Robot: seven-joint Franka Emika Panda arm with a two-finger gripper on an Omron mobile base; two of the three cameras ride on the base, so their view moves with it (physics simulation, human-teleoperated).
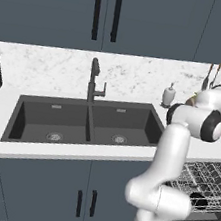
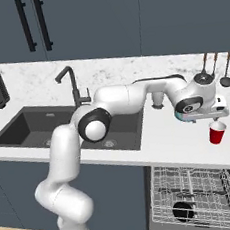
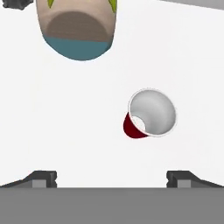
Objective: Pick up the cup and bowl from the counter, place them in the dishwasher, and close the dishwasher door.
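Cup [image 3: 149,114] upright on the desk [image 3: 65,131] beneath the released tool [image 3: 111,178], plant pot [image 3: 77,27] just beyond

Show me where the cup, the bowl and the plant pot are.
cup [image 2: 217,134], right base view, red side wall.
bowl [image 2: 183,211], right base view, dark inside, in the dishwasher rack.
plant pot [image 3: 78,46], hand view, teal band.

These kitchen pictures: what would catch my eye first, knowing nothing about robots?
Probably the big white robot arm stretched over the counter, its open gripper poised above a bright red cup standing upright. Below the counter, the dishwasher gapes open, with a dark bowl in its wire rack.
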